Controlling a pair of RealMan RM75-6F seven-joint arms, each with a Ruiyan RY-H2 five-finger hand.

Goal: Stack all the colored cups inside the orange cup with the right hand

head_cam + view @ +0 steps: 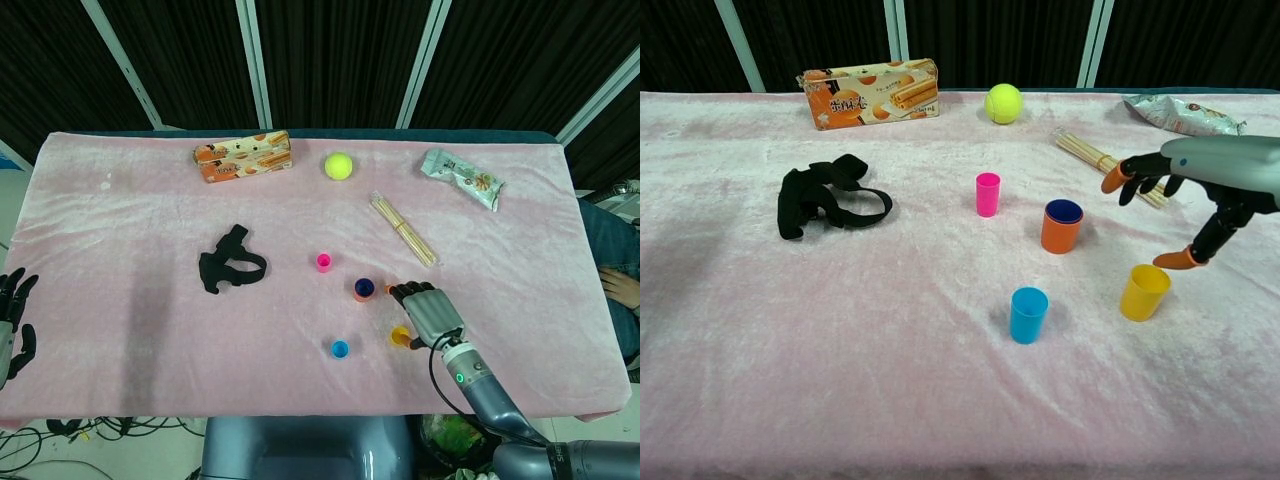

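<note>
The orange cup (pixel 1061 228) (pixel 363 291) stands upright mid-table with a dark blue cup nested inside, only its rim showing. A pink cup (pixel 987 194) (pixel 324 262) stands to its left. Nearer the front are a light blue cup (pixel 1028 314) (pixel 340 348) and a yellow cup (pixel 1143 292) (pixel 400 336). My right hand (pixel 1185 190) (pixel 432 315) hovers open just above and right of the yellow cup, fingers spread, holding nothing. My left hand (pixel 10 320) hangs open off the table's left edge.
A black strap (pixel 825 197) lies at the left. A snack box (pixel 870 92), a tennis ball (pixel 1003 103), a bundle of sticks (pixel 1102 161) and a snack packet (pixel 1180 114) lie along the back.
</note>
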